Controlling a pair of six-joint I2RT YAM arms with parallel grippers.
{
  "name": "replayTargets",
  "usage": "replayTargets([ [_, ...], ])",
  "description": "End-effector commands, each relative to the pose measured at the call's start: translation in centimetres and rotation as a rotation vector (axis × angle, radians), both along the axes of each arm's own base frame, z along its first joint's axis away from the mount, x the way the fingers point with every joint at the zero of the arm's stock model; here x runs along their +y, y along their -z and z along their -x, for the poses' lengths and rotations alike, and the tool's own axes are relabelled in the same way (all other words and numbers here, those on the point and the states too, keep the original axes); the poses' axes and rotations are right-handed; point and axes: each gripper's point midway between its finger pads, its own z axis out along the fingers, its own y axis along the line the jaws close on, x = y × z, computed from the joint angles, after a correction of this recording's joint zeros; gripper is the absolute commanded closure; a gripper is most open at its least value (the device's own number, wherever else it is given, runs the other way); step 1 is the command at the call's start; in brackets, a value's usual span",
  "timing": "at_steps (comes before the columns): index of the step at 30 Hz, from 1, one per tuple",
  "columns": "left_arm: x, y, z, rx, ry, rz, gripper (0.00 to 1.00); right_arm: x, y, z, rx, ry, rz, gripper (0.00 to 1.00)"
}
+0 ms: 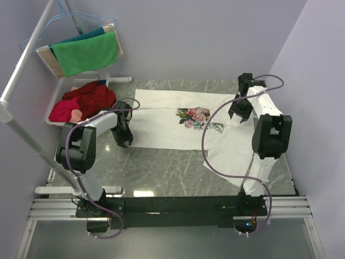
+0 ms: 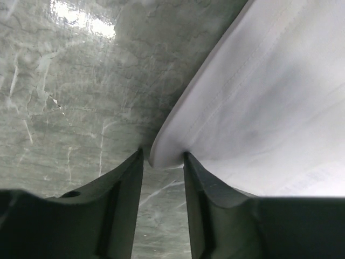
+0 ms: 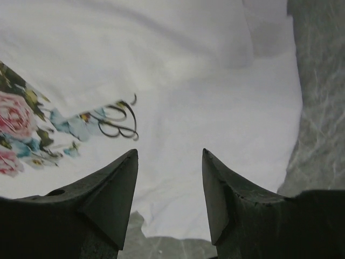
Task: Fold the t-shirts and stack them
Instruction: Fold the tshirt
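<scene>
Top external: 1 white floral t-shirt (image 1: 172,127) partly folded across centre of grey tabletop (image 1: 172,167). Left fingers (image 2: 121,205) narrowed around its lower-left corner, pinching or not, cannot tell. Right fingers (image 3: 110,199) wide apart over cloth right of print, holding nothing.

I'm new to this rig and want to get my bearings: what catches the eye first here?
A white t-shirt with a pink floral print lies partly folded across the middle of the marble table. The left gripper straddles its near-left corner with parted jaws, while the right gripper hangs open over the shirt right of the print. At far left, red clothes fill a white basket near a hanging green cloth.
</scene>
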Motion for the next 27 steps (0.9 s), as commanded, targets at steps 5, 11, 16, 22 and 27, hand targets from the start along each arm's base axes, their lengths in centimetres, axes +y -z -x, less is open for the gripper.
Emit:
replayTargets([
  [5,-0.2,1.0,-1.5,-0.033,0.003,-0.005,0.77,0.9,-1.6,7.8,0.035,0.013,0.001,0.42],
  [11,0.1,0.2,-2.8,-0.049,0.029,-0.041,0.99,1.0,-0.7,12.8,0.122,0.009,-0.002,0.41],
  [16,0.0,-1.8,-5.0,-0.096,0.036,-0.055,0.99,1.1,0.7,17.3,0.205,0.035,-0.006,0.38],
  [22,-0.1,-4.3,-7.3,-0.156,0.026,-0.062,0.99,2.3,2.0,21.8,0.275,0.049,-0.067,0.39],
  [27,-0.5,-5.0,-8.4,-0.177,0.032,-0.053,0.99,3.0,2.2,24.6,0.29,0.081,-0.107,0.44],
])
